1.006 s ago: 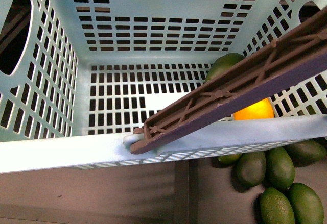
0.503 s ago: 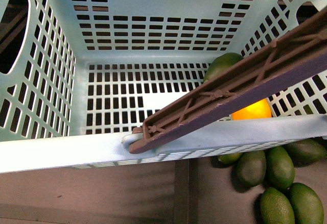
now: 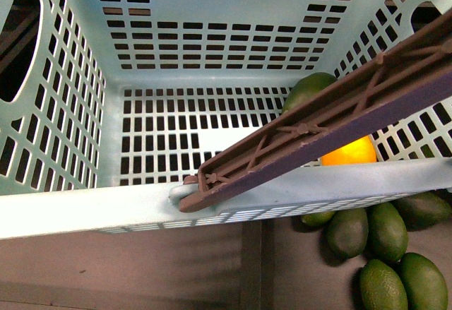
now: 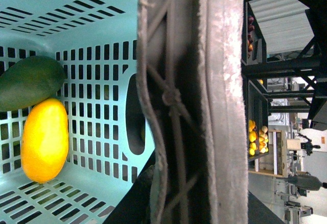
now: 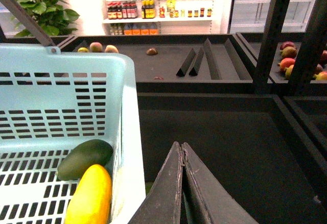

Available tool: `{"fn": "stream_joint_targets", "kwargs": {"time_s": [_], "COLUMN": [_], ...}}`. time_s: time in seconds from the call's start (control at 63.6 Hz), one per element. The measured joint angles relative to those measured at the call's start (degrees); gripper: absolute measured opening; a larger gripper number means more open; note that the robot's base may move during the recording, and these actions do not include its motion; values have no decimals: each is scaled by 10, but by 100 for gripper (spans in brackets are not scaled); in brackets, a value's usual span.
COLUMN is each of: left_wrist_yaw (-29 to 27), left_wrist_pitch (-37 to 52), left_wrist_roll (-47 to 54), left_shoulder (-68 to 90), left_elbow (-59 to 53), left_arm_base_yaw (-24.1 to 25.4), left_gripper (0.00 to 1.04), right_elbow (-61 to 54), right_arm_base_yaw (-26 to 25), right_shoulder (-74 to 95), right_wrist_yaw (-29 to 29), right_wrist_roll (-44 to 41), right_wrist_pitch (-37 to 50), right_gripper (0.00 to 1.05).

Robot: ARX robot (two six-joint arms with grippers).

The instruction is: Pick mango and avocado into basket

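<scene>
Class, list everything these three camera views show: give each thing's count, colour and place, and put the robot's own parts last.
basket: one, light teal, slotted, fills the front view
handle: one, brown, lying across the basket's near right rim
mango: one, bright yellow, on the basket floor
avocado: one, dark green, on the basket floor touching the mango
loose avocados: about six, green, outside the basket by its near right corner
display bins: dark, beside the basket
right claw: one, dark, fingers together, outside the basket
left claw: mostly hidden behind the handle
</scene>
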Motion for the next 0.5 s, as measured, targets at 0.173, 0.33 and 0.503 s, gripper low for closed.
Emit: {"fn": "stream_joint_targets", "kwargs": {"time_s": [0.173, 0.33, 0.503], "left_wrist_yaw": [0, 0, 0], "left_wrist_pitch": [0, 0, 0], "left_wrist_roll": [1, 0, 0], "left_shoulder": [0, 0, 0], "left_elbow": [0, 0, 0], "left_arm_base_yaw": [0, 0, 0], "left_gripper": [14, 14, 14], "right_elbow": [0, 0, 0], "right_arm_base_yaw": [0, 0, 0], "right_shoulder": [-43, -44, -44], "right_wrist_yaw": [1, 1, 1], "right_wrist_roll": [0, 0, 0], "right_wrist_pitch": [-28, -29, -29], "right_gripper": [2, 15, 44]}}
